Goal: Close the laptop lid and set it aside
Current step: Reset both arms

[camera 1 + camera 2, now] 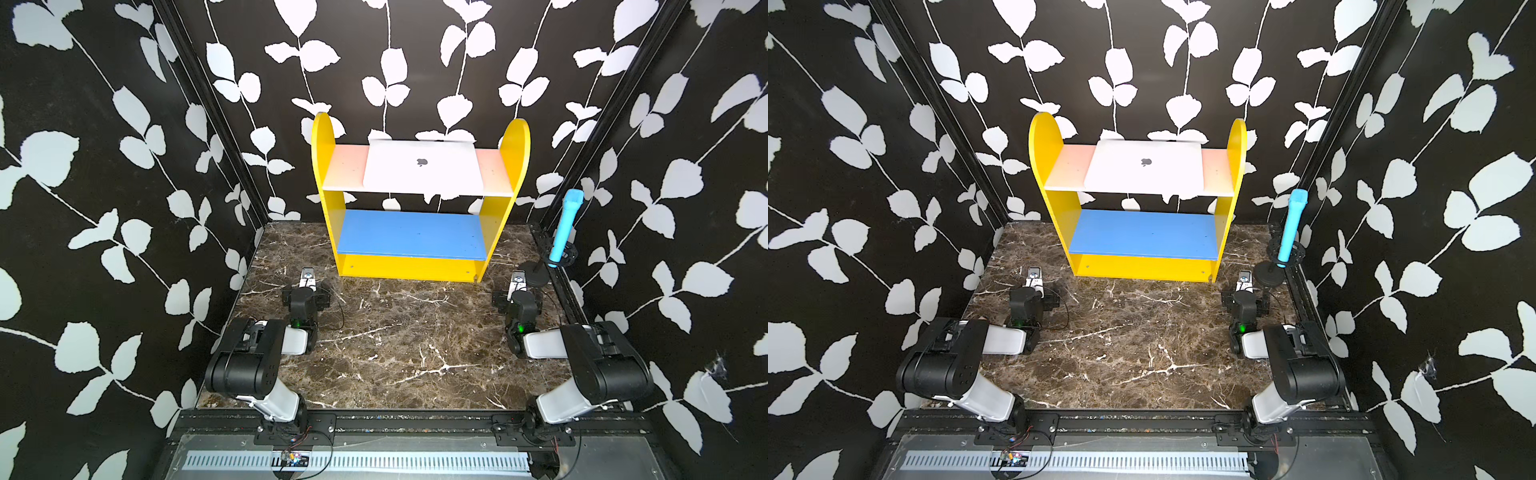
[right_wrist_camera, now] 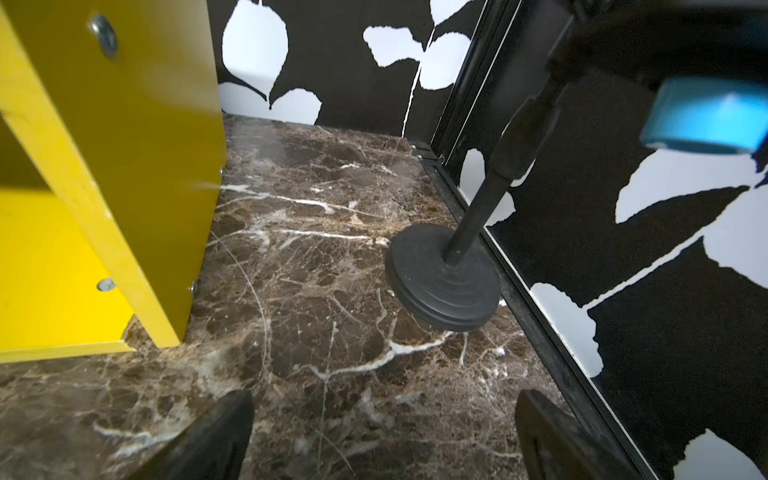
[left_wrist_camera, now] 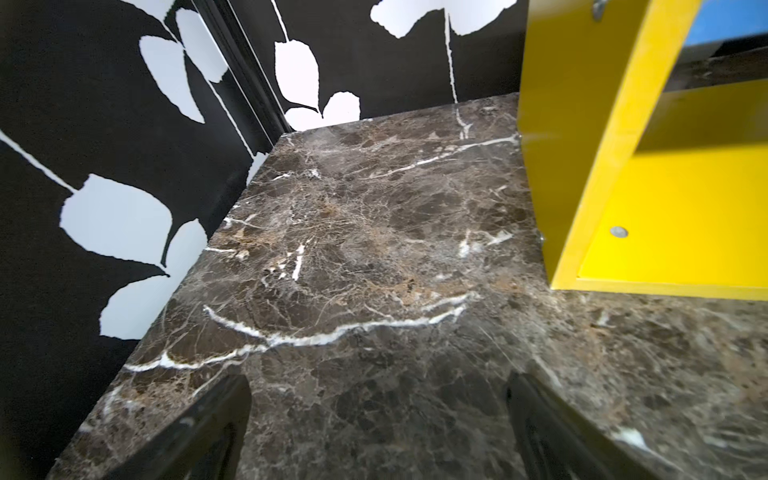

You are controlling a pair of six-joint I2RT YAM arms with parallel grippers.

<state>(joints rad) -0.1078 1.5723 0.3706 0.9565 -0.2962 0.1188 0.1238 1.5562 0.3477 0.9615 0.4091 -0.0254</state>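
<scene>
Left fingers [image 3: 199, 432] and right fingers [image 2: 208, 440] both spread wide and empty, low over the desk [image 1: 395, 340], and there's the laptop [image 1: 424, 178], lid [image 1: 1144, 170] already flat down, up ahead on the pink top shelf [image 1: 345, 168], long axis running side to side, roughly midway between the two arms.

Logo: a small dark apple mark [image 1: 422, 162], seen in both top views.
Stands on: the centre of the laptop lid [image 1: 395, 176], which lies flat on the far shelf's [image 1: 492, 226] top board.
Words, numbers: none readable.
</scene>
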